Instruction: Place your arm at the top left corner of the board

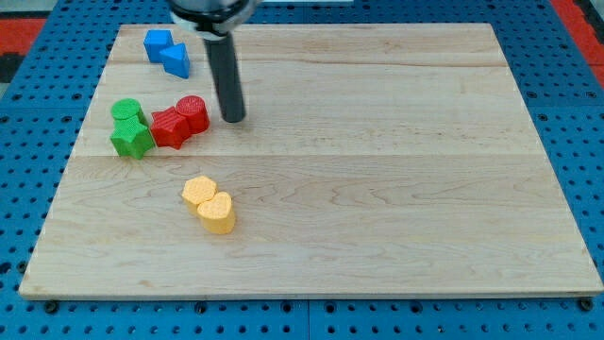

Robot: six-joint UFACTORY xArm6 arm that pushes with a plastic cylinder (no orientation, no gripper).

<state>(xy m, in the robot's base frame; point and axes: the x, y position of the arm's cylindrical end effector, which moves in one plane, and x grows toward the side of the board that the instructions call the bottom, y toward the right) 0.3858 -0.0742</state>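
Observation:
My tip (pixel 233 118) rests on the wooden board (pixel 377 189), left of centre in its upper half. It sits just right of two touching red blocks (pixel 180 121). Two blue blocks (pixel 166 51) lie near the board's top left corner, up and left of the tip. A green cylinder (pixel 126 111) and a green star-shaped block (pixel 131 140) sit at the left edge, touching the red pair. Two yellow blocks (pixel 209 203), one hexagonal and one heart-like, lie below the tip.
The board lies on a blue pegboard table (pixel 28 113). A red area (pixel 19 19) shows at the view's top left and top right corners.

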